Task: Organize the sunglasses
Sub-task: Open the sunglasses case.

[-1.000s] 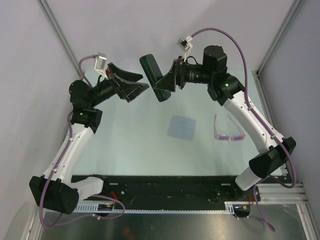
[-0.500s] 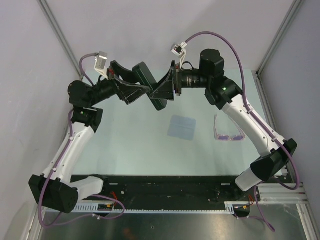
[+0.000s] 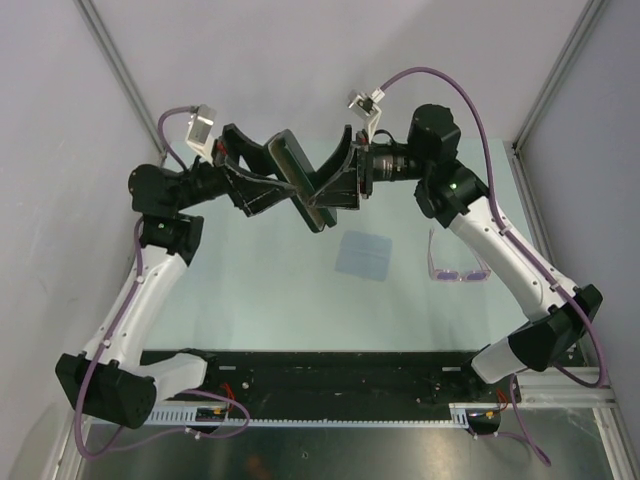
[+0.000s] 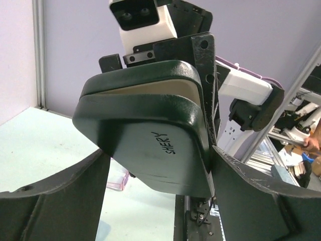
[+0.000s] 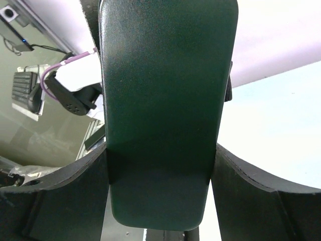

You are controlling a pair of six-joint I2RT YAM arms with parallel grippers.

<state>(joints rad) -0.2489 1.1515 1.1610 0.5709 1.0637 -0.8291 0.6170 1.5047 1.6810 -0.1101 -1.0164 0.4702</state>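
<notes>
Case [image 3: 292, 162] is hanging clamped between right fingers [image 5: 261, 201]; left fingers [image 4: 55, 196] are straddling it, grip unclear; seat them squarely before prying.

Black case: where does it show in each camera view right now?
Top external: black case at upper centre, raised above the table.
Left wrist: case fills the centre.
Right wrist: case fills the centre, upright.
Shared landmark: the pale green table.
</notes>
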